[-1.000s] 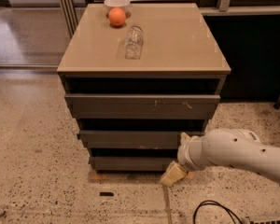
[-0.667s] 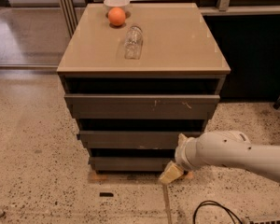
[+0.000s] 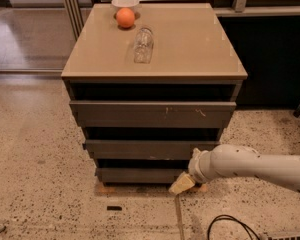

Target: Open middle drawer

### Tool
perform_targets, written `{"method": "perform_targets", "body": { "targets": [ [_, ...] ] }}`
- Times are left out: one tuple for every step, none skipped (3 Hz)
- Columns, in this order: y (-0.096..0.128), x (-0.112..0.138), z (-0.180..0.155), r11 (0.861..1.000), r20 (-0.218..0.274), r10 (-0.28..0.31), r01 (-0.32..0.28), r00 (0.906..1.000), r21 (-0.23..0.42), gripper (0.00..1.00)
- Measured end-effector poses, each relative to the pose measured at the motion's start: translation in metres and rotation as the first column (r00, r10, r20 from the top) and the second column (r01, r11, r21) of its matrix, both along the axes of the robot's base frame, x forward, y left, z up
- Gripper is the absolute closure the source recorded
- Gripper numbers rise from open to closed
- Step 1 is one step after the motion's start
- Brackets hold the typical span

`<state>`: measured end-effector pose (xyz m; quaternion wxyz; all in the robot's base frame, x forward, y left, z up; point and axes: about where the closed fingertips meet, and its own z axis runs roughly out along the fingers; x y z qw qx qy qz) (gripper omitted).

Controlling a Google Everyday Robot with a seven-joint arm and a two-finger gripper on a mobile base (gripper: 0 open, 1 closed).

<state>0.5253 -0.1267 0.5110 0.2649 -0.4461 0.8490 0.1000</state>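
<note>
The middle drawer (image 3: 140, 149) is a dark grey handleless front with faint light scuffs on its lower edge, between a larger scratched front (image 3: 150, 114) above and a narrow front (image 3: 135, 175) below. It looks closed or barely out. My white arm (image 3: 255, 165) comes in from the right, low by the floor. My gripper (image 3: 182, 183) is at the cabinet's lower right corner, just below the middle drawer's right end, in front of the lowest front.
On the tan cabinet top (image 3: 190, 44) lie a clear glass on its side (image 3: 143, 45), an orange (image 3: 125, 17) and a white bowl (image 3: 125, 2). A black cable (image 3: 225, 224) lies on the speckled floor at the lower right. A dark wall stands to the right.
My arm and gripper have shifted slightly left, closer to the cabinet's lower right corner. The drawers have not visibly moved.
</note>
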Motion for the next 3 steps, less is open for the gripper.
{"method": "perform_targets", "body": {
  "targets": [
    [0.0142,0.0169,-0.0303,0.993,-0.044,-0.028,0.032,0.9986,0.111,0.00],
    [0.0142,0.0169,-0.0303,0.993,-0.044,-0.028,0.032,0.9986,0.111,0.00],
    [0.0204,0.0252,-0.0343,0.992,-0.011,-0.006,0.007,0.9999,0.125,0.00]
  ]
}}
